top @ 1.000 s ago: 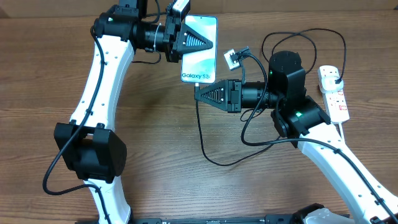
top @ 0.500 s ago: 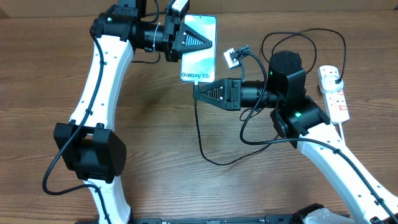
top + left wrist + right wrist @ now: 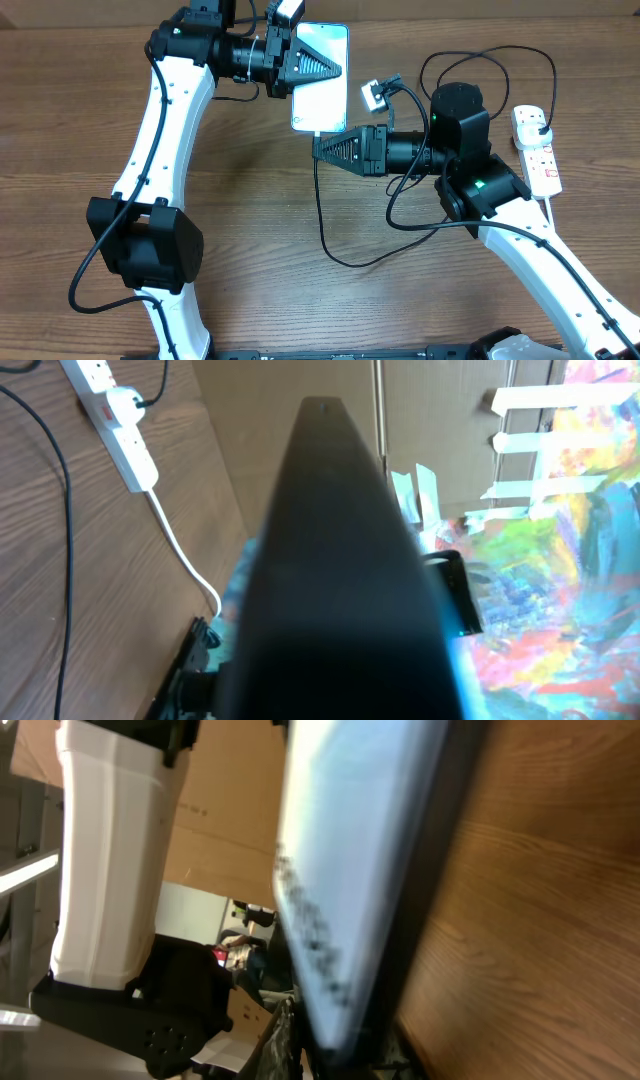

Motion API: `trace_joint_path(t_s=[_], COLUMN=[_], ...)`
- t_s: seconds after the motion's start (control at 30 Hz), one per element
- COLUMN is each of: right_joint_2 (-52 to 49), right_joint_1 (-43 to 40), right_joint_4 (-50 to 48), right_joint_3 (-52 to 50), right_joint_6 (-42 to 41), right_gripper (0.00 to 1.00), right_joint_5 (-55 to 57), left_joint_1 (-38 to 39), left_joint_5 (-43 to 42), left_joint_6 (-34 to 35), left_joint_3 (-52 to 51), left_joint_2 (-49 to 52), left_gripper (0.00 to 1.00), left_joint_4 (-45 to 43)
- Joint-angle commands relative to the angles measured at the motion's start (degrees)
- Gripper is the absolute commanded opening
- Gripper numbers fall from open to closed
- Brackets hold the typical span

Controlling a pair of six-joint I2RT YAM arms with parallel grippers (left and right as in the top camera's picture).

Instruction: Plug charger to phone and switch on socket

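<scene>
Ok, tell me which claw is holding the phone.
The left claw, clamped on the phone at its side; the right claw only reaches its bottom edge, where the charger cable hangs.

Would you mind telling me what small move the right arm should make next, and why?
Probably ease the right pincer a touch closer to the phone to seat the charger tip. The left pincer grips the phone's side, the right pincer's tip sits at its bottom edge with the charger trailing below, and no view shows the tip fully in.
</scene>
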State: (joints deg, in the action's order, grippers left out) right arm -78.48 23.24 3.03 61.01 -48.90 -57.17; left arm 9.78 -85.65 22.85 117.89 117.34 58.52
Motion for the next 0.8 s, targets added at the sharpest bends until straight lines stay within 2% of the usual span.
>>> trace_joint_path(t_s=[0.0,0.27,0.77], right_joint_2=[0.0,0.0,0.0], right_joint_1=[-0.4,-0.4,-0.5], right_joint_4=[-0.4,-3.0,-3.0], right_joint_3=[0.8,0.8,0.8], right_joint_6=[-0.6,-0.7,-0.6], right_gripper=[0.04,0.04,0.04], right_joint_5=[-0.8,-2.5,-1.8], left_joint_1=[0.4,0.4,0.4], left_joint_5=[-3.8,-1.8,-3.1], left_joint_6=[3.5,4.0,4.0], left_joint_3=[0.7,0.7,0.7], left_joint_2=[-0.6,-0.6,-0.6], left_gripper=[0.04,0.04,0.04], left_joint_4=[-0.3,-0.3,-2.0])
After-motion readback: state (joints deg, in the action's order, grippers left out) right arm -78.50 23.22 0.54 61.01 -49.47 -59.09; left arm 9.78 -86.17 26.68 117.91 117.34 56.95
